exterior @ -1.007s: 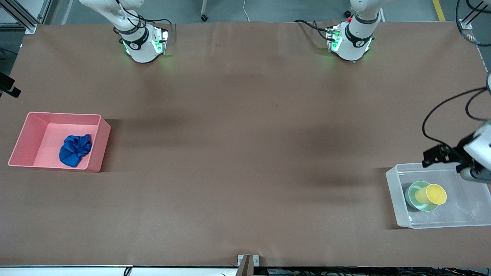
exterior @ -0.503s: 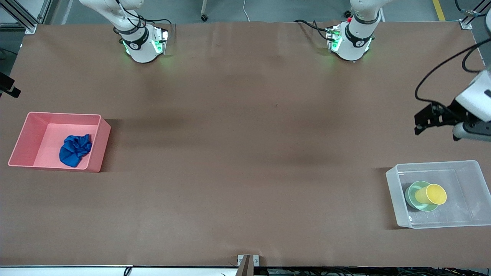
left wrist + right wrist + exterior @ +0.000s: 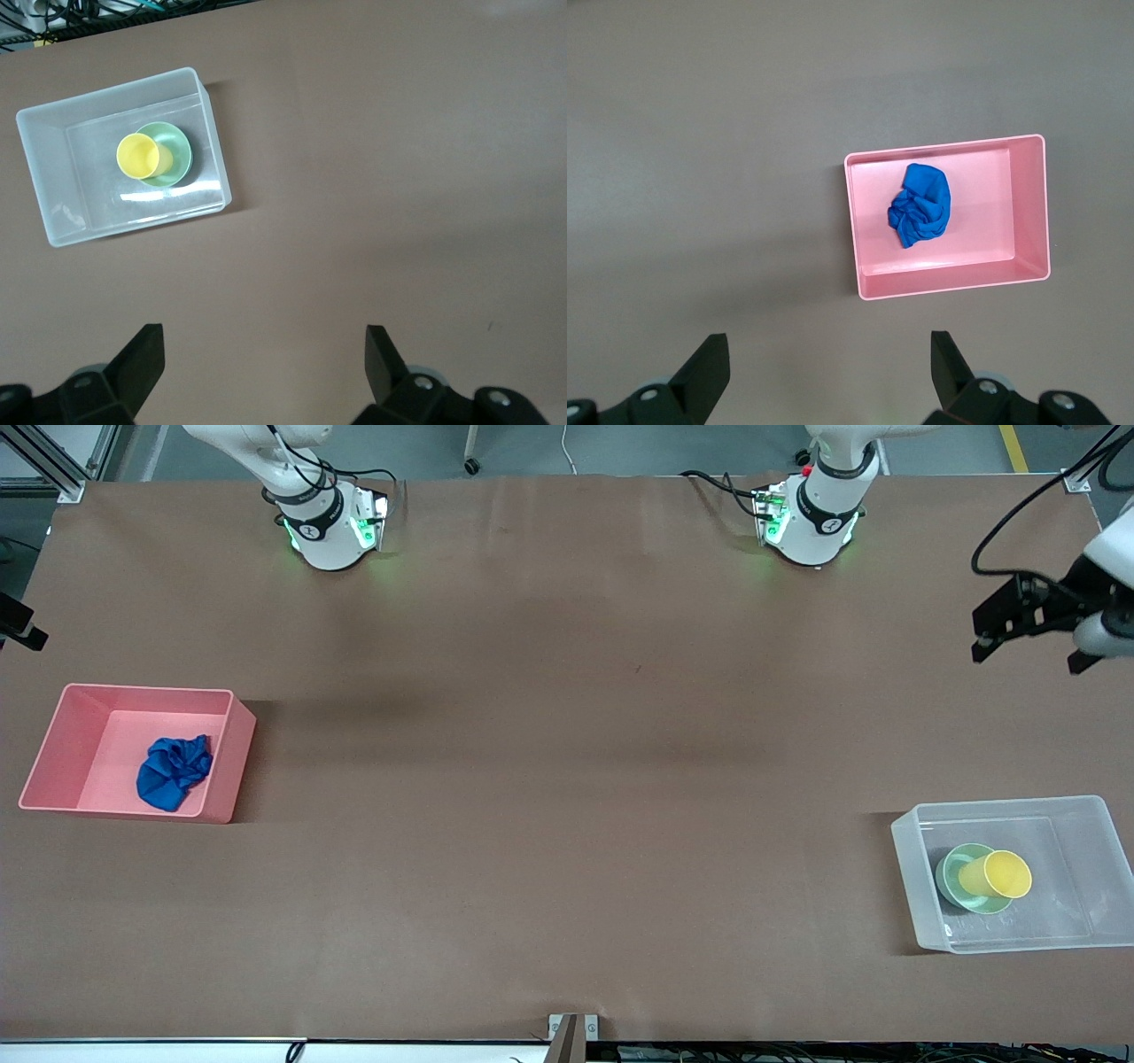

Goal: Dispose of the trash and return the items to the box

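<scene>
Left pincer [image 3: 1028, 633]: raised over bare counter [image 3: 567, 779] at the left arm's end, fingers [image 3: 142, 354] spread wide, nothing between them. The box [image 3: 912, 886] lies well apart from it, nearer the front camera, at the same end of the counter.

Right pincer [image 3: 828, 367]: only just in the front view, at its left edge; its wrist view shows it high over the counter, fingers [image 3: 709, 363] spread wide and empty. The pink bin [image 3: 859, 257] lies on the counter ahead of it, well apart.

Box: clear, rectangular, open top up, long axis running along the counter's length. Inside, toward the end wall that faces the counter's middle, sits the bowl [image 3: 952, 886], upright. The cup [image 3: 997, 874] lies tipped in the bowl, mouth turned toward the box's outer end; its axis follows the box's long axis.

Bin: at the right arm's end of the counter, open top up, long axis along the counter's length. The trash [image 3: 173, 771], a crumpled blue wad, rests on its floor, nearer the wall that faces the counter's middle; no clear long axis can be made out
</scene>
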`<state>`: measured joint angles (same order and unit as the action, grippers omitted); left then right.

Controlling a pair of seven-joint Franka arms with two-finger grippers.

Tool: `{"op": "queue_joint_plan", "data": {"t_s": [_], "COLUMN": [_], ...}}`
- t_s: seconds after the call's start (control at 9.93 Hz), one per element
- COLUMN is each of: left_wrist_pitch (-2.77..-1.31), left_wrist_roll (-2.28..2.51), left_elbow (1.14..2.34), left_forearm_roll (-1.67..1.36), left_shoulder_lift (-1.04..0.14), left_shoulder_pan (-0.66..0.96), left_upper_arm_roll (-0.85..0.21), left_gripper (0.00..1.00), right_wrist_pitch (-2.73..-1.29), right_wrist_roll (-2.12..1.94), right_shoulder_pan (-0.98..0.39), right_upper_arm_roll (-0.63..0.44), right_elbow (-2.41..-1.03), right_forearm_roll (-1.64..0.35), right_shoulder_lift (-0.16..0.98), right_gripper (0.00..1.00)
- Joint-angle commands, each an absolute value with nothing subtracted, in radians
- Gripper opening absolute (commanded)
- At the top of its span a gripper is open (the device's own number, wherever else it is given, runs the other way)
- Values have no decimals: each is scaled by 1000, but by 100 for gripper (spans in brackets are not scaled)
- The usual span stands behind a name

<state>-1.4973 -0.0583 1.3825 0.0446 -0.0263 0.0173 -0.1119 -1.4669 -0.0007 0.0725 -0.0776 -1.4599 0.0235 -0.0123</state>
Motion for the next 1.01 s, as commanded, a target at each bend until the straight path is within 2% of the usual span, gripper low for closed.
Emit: {"op": "queue_joint_plan", "data": {"t_s": [0.0,0.91], "left_wrist_pitch": [-1497,-1539], "left_wrist_roll": [-43,75], "left_elbow": [1506,1577], "left_forearm_roll": [25,9], "left_shoulder_lift": [34,34], "left_shoulder_pan": [67,52], "left_upper_arm_roll": [-60,-101], "left_gripper": [100,100], "right_wrist_pitch": [-1456,-1456], "right_wrist_roll": [0,-2], "right_shoulder_pan": [77,77], "right_upper_arm_roll": [-77,-77], "right_elbow": [-1448,-1450], "right_forearm_roll": [14,14], "right_shoulder_lift": [-9,-9], "right_gripper": [100,100]}}
